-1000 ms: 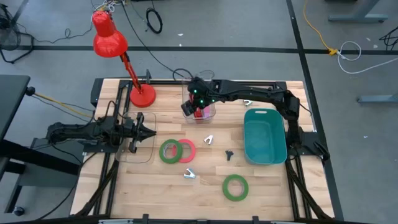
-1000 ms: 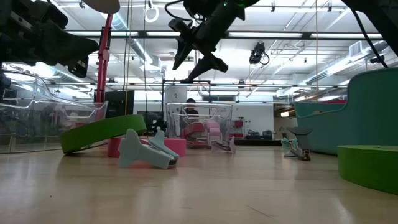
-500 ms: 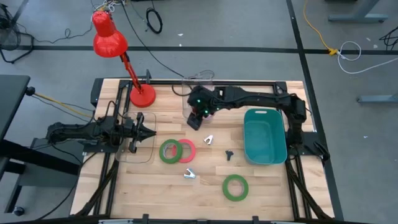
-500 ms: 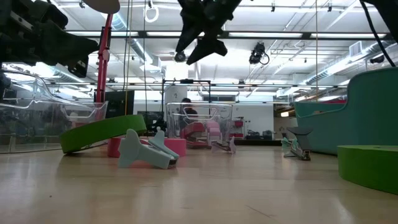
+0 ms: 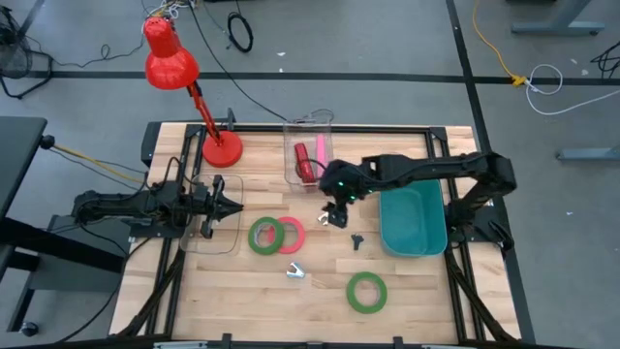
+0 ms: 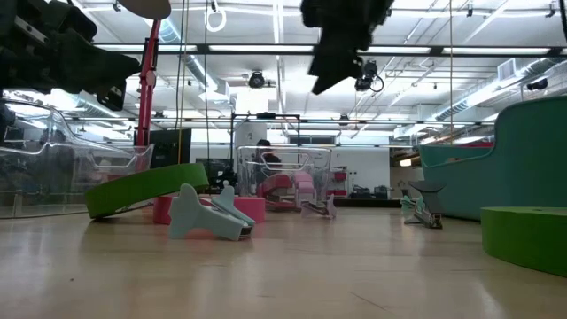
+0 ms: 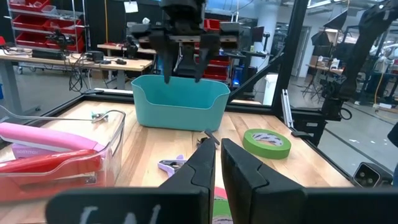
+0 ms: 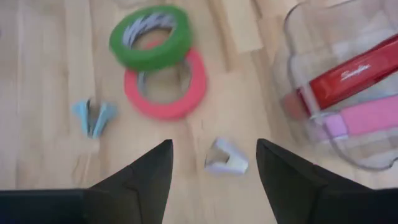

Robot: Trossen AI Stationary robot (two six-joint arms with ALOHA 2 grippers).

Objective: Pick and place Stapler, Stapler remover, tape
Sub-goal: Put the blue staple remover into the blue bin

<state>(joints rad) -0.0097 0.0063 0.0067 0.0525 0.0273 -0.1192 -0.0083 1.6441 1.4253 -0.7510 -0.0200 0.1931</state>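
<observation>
Bystanders on and around the wooden tabletop [image 5: 407, 291]

A red desk lamp [image 5: 172, 60] stands with its round base at the tabletop's far-left corner, head tipped out over the grey floor [image 5: 387, 48]. A teal bin [image 5: 412, 211] sits near the right edge. One clear plastic tray [image 5: 312, 150] rests at the middle of the far edge, another [image 5: 225, 233] near the left edge. Black and yellow cables trail across the floor beyond.
</observation>
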